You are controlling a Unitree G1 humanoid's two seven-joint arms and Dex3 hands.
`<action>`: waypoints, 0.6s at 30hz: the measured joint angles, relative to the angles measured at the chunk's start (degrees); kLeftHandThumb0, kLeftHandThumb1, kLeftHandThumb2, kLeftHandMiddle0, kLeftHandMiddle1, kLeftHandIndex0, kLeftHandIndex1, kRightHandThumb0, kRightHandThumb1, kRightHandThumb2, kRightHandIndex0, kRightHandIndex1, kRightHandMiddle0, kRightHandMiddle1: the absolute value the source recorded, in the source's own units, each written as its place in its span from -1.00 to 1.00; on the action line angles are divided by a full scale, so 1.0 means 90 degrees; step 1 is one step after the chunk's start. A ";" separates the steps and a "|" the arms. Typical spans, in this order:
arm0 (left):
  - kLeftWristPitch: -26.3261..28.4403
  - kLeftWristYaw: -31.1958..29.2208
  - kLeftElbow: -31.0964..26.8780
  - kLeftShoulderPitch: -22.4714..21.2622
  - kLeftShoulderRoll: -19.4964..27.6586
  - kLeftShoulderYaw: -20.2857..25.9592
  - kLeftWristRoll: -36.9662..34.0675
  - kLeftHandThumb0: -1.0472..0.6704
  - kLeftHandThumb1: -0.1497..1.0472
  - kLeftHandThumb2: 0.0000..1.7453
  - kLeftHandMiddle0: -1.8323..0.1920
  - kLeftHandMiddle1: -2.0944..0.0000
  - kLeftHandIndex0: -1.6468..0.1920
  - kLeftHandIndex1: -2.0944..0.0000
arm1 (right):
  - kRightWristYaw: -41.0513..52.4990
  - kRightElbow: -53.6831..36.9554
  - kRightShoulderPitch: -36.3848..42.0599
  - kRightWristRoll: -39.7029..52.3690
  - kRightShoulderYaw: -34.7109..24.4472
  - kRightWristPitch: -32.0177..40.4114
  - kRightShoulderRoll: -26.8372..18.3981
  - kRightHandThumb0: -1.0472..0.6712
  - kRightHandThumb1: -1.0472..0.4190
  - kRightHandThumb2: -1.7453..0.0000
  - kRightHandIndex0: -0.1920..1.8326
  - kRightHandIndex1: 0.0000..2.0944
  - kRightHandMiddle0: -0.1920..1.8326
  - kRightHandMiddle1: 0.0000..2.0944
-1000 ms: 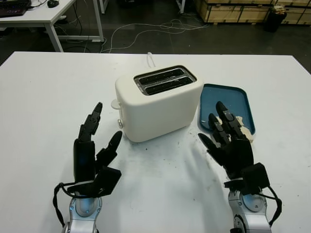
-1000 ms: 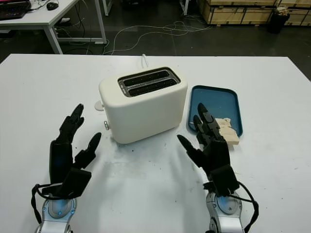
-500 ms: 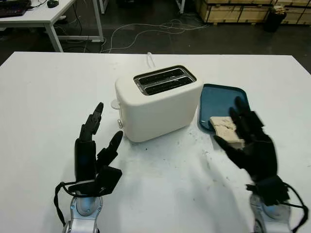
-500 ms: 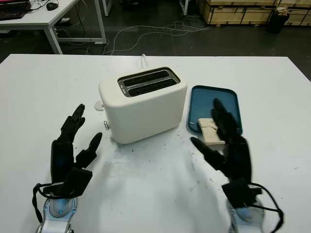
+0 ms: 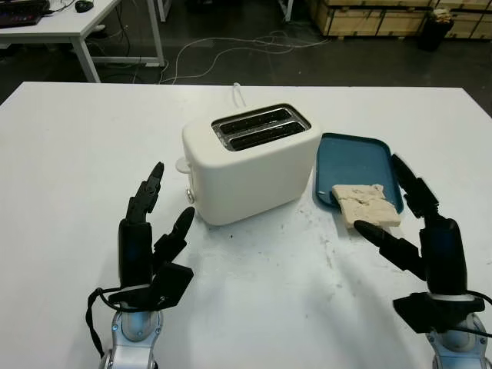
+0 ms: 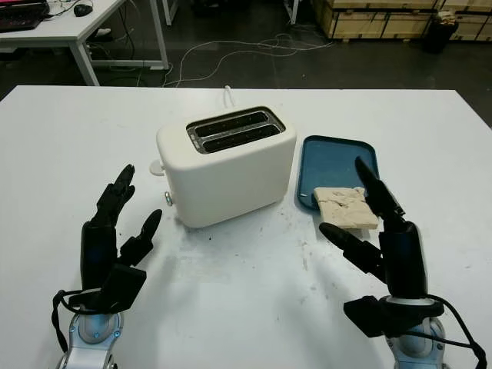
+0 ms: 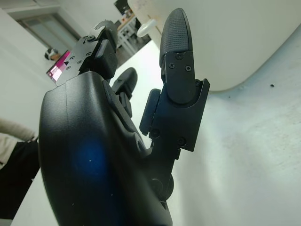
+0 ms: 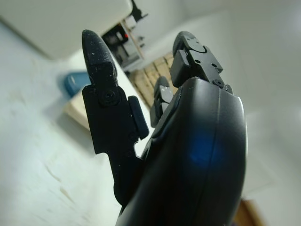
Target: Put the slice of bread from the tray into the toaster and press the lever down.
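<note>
Centrally on the white surface (image 5: 69, 138) stands the toaster (image 5: 250, 161), with the blue tray (image 5: 355, 157) beside it. Its slice of bread (image 5: 367, 204) lies just beyond the released, empty right hand (image 5: 423, 231); the open left hand (image 5: 146, 238) is farther away.

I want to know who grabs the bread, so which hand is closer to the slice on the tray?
Right. The right hand is open just beside the slice of bread, at the blue tray. The left hand is open in front of the toaster, to its left.

White table (image 5: 69, 154), floor cables (image 5: 231, 48)
</note>
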 measured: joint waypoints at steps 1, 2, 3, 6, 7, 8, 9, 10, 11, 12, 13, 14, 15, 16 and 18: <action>0.0000 0.0000 -0.0009 0.0003 0.0000 0.0000 0.0002 -0.57 0.79 -0.55 0.73 0.34 0.45 0.98 | -0.0138 0.0144 -0.0033 -0.0238 0.0010 -0.0042 -0.0122 -0.30 -0.72 0.99 -0.57 -1.00 -0.54 -1.00; 0.0000 -0.0002 -0.0010 0.0004 0.0005 -0.0001 0.0002 -0.56 0.79 -0.53 0.74 0.34 0.45 0.98 | -0.0270 0.0293 -0.0069 -0.0469 0.0030 -0.0061 -0.0255 -0.30 -0.73 0.99 -0.59 -1.00 -0.56 -1.00; 0.0000 -0.0005 -0.0012 0.0005 0.0012 0.0000 0.0001 -0.56 0.79 -0.53 0.74 0.34 0.46 0.98 | -0.0375 0.0416 -0.0094 -0.0673 0.0050 -0.0061 -0.0373 -0.31 -0.73 0.99 -0.59 -1.00 -0.56 -1.00; 0.0000 -0.0032 -0.0014 0.0003 0.0019 0.0000 -0.0006 -0.56 0.79 -0.55 0.74 0.33 0.44 0.98 | -0.0700 0.0656 -0.0157 -0.1285 0.0159 -0.0049 -0.0668 -0.33 -0.74 0.99 -0.60 -1.00 -0.57 -0.99; 0.0000 -0.0033 -0.0014 0.0003 0.0014 0.0000 -0.0005 -0.57 0.79 -0.56 0.73 0.33 0.44 0.98 | -0.0818 0.0737 -0.0185 -0.1498 0.0202 -0.0021 -0.0748 -0.33 -0.74 1.00 -0.60 -1.00 -0.56 -0.99; 0.0000 -0.0033 -0.0014 0.0003 0.0009 0.0000 -0.0004 -0.57 0.79 -0.56 0.73 0.33 0.44 0.98 | -0.0963 0.0802 -0.0211 -0.1738 0.0255 0.0051 -0.0833 -0.33 -0.72 1.00 -0.60 -1.00 -0.55 -0.99; 0.0000 -0.0033 -0.0014 0.0002 0.0005 0.0000 -0.0005 -0.57 0.79 -0.56 0.73 0.33 0.44 0.98 | -0.1090 0.0880 -0.0240 -0.1960 0.0315 0.0125 -0.0930 -0.33 -0.72 1.00 -0.60 -1.00 -0.55 -0.99; 0.0000 -0.0033 -0.0014 0.0002 0.0006 -0.0001 -0.0004 -0.57 0.79 -0.55 0.73 0.33 0.44 0.98 | -0.1218 0.0977 -0.0273 -0.2144 0.0368 0.0186 -0.1034 -0.32 -0.71 1.00 -0.60 -1.00 -0.55 -0.99; 0.0000 -0.0034 -0.0014 0.0002 0.0006 -0.0001 -0.0005 -0.57 0.79 -0.55 0.74 0.33 0.45 0.98 | -0.1318 0.1061 -0.0308 -0.2299 0.0417 0.0255 -0.1132 -0.31 -0.70 1.00 -0.60 -1.00 -0.55 -0.99; 0.0000 -0.0035 -0.0014 0.0001 0.0008 0.0000 -0.0003 -0.57 0.79 -0.55 0.73 0.33 0.44 0.98 | -0.1398 0.1138 -0.0341 -0.2425 0.0455 0.0318 -0.1219 -0.30 -0.68 1.00 -0.60 -1.00 -0.55 -0.99; 0.0001 -0.0035 -0.0014 0.0001 0.0009 -0.0001 0.0001 -0.57 0.79 -0.54 0.73 0.33 0.44 0.98 | -0.1486 0.1239 -0.0391 -0.2564 0.0506 0.0407 -0.1320 -0.29 -0.68 1.00 -0.60 -1.00 -0.55 -0.99; 0.0001 -0.0036 -0.0014 -0.0001 0.0010 -0.0001 0.0004 -0.57 0.79 -0.54 0.73 0.33 0.44 0.98 | -0.1550 0.1316 -0.0428 -0.2643 0.0560 0.0499 -0.1405 -0.29 -0.67 1.00 -0.60 -1.00 -0.55 -1.00; 0.0005 -0.0035 -0.0016 -0.0001 0.0008 -0.0001 0.0006 -0.57 0.79 -0.55 0.73 0.33 0.43 0.98 | -0.1590 0.1390 -0.0462 -0.2721 0.0612 0.0583 -0.1486 -0.28 -0.68 1.00 -0.60 -1.00 -0.55 -1.00; 0.0006 -0.0035 -0.0016 -0.0002 0.0008 -0.0002 0.0008 -0.57 0.79 -0.55 0.73 0.33 0.44 0.98 | -0.1612 0.1457 -0.0491 -0.2805 0.0671 0.0669 -0.1562 -0.28 -0.67 1.00 -0.60 -1.00 -0.55 -1.00; 0.0006 -0.0036 -0.0016 -0.0005 0.0009 -0.0002 0.0007 -0.57 0.79 -0.55 0.73 0.34 0.44 0.98 | -0.1628 0.1555 -0.0548 -0.2884 0.0792 0.0870 -0.1678 -0.28 -0.67 1.00 -0.59 -1.00 -0.55 -1.00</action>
